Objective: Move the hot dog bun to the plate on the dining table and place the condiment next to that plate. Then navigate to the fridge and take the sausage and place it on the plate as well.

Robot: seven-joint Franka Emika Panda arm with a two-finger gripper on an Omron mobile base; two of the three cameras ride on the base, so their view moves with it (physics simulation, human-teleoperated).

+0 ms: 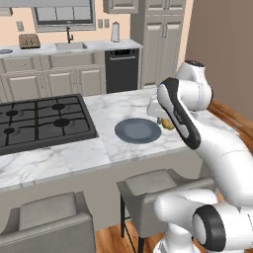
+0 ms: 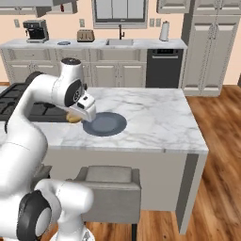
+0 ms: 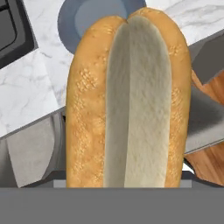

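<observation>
My gripper [image 1: 164,118] is shut on the hot dog bun [image 3: 128,100], a golden-tan roll with a pale split top that stands close in front of the hand camera. From the base cameras the hot dog bun [image 1: 169,124] [image 2: 73,117] hangs in the air low over the top of the dining table [image 1: 123,105], right at the plate's rim. The round slate-blue plate [image 1: 137,131] [image 2: 106,124] [image 3: 85,19] lies bare on the white marble top. The bun covers my fingertips in the hand view.
A black gas cooktop [image 1: 42,119] is set into the table left of the plate. Grey stools [image 1: 160,190] [image 1: 49,215] stand tucked against the table's near side. Cabinets, a sink and a dishwasher [image 1: 121,69] line the back wall.
</observation>
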